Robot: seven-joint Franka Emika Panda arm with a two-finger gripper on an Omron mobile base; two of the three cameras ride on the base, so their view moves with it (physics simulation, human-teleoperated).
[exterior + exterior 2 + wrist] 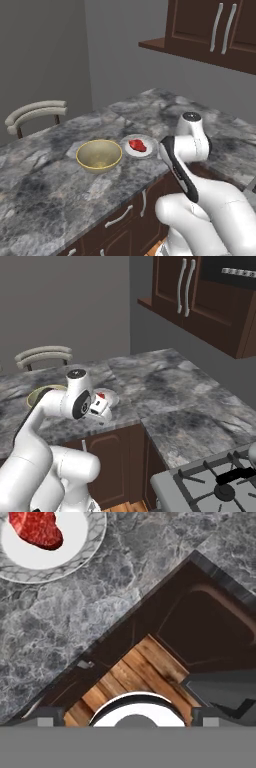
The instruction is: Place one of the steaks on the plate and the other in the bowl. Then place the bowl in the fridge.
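My pincer (102,406) hangs over the front edge of the grey marbled counter (45,190), just beside the plate (150,151). In the left base view my own forearm blocks it, and in the right base view I only get a small white lump of it, so the jaws are hard to read there. In the hand view the two tips sit far apart at the bottom corners, so it's wide open with nothing between them.

One steak (137,145) lies flat on the plate (deep red, a bit glossy). In the hand view that steak (36,529) is cut off by the top edge along with most of the plate (87,547), so I can't see its full outline; what shows runs lengthwise across the plate's white centre, with its narrower end toward the rim. From the left base view its long axis runs roughly across the counter.

The bowl (99,156) sits upright just beside the plate, nearly touching it. In the right base view the bowl (37,393) is mostly hidden behind my arm, just a tan sliver of rim.
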